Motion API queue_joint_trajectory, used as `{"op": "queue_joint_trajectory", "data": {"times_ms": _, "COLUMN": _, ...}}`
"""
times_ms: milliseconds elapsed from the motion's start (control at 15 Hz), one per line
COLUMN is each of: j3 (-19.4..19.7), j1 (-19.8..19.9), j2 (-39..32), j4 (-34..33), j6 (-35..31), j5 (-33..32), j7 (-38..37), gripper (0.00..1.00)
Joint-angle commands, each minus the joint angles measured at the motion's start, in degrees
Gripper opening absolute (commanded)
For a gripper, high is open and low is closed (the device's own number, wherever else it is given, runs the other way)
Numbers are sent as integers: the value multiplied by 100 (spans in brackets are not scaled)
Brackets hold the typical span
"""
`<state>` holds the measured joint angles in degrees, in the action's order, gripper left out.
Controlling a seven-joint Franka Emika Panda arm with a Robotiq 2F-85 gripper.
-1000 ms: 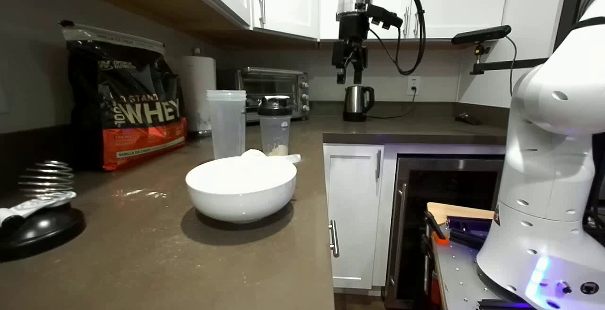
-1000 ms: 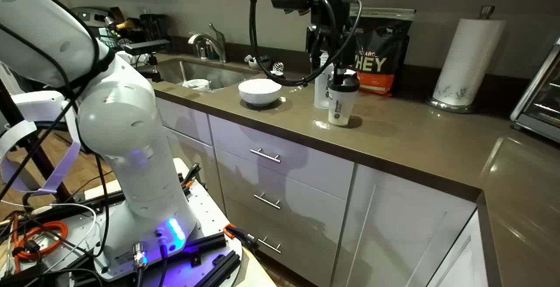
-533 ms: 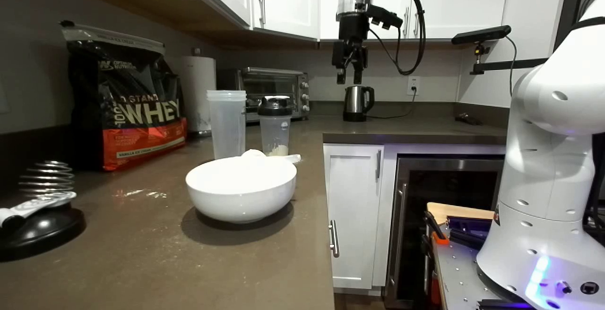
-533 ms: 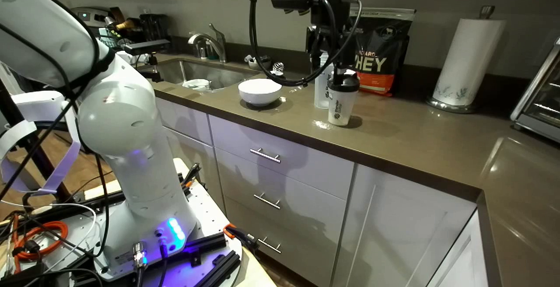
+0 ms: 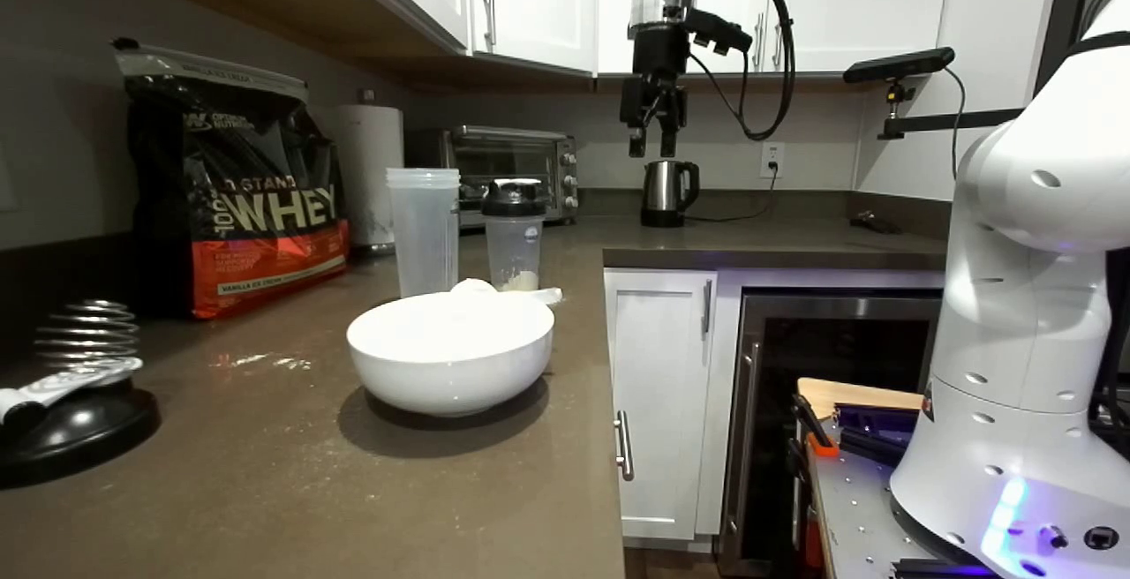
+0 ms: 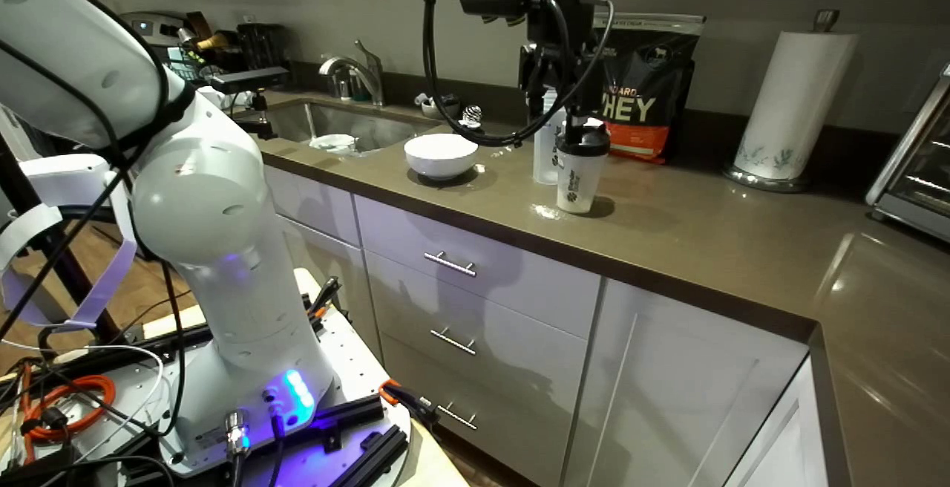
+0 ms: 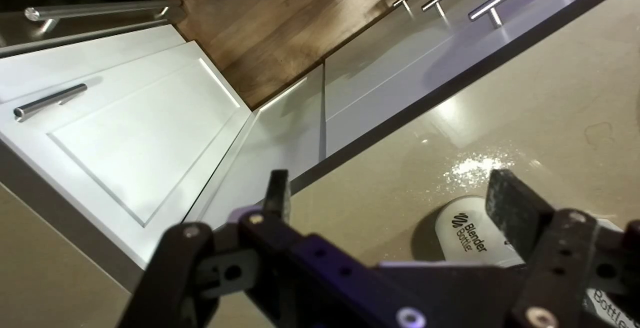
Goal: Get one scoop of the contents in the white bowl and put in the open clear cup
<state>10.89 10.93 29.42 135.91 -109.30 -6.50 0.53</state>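
The white bowl (image 5: 450,363) (image 6: 439,157) stands upright on the counter; its inside is so bright that the contents cannot be made out. Just past its far rim shows a white piece with a flat end (image 5: 544,295), perhaps the scoop; whether it lies in or behind the bowl, I cannot tell. Behind the bowl stands the open clear cup (image 5: 425,230), tall and without a lid, partly covered by my arm in an exterior view (image 6: 544,157). High above the counter hangs my gripper (image 5: 652,148) (image 6: 555,122) (image 7: 391,188), fingers wide apart, nothing between them.
A black-lidded shaker bottle (image 5: 514,239) (image 6: 580,175) (image 7: 475,235) stands beside the cup, white powder (image 7: 472,170) spilled near it. Beyond are a whey bag (image 5: 247,182), paper towels (image 6: 794,105), a toaster oven (image 5: 508,164) and a kettle (image 5: 668,193). A black lid (image 5: 75,429) lies nearer the camera.
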Motion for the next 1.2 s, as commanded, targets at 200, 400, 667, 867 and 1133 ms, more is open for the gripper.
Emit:
{"op": "queue_joint_trajectory", "data": {"times_ms": 200, "j3": -25, "j1": 30, "j2": -7, "j4": -14, "j6": 14, "j5": 15, "j7": 14, "gripper": 100}}
{"op": "queue_joint_trajectory", "data": {"times_ms": 400, "j3": -25, "j1": 30, "j2": -7, "j4": -14, "j6": 14, "j5": 15, "j7": 14, "gripper": 100}}
{"op": "queue_joint_trajectory", "data": {"times_ms": 667, "j3": -31, "j1": -59, "j2": -54, "j4": 41, "j6": 28, "j5": 137, "j7": 81, "gripper": 100}}
{"op": "queue_joint_trajectory", "data": {"times_ms": 867, "j3": -34, "j1": -272, "j2": -49, "j4": 173, "j6": 94, "j5": 431, "j7": 247, "gripper": 100}}
{"op": "queue_joint_trajectory", "data": {"times_ms": 1133, "j3": -106, "j1": -650, "j2": -115, "j4": 313, "j6": 161, "j5": 887, "j7": 549, "gripper": 100}}
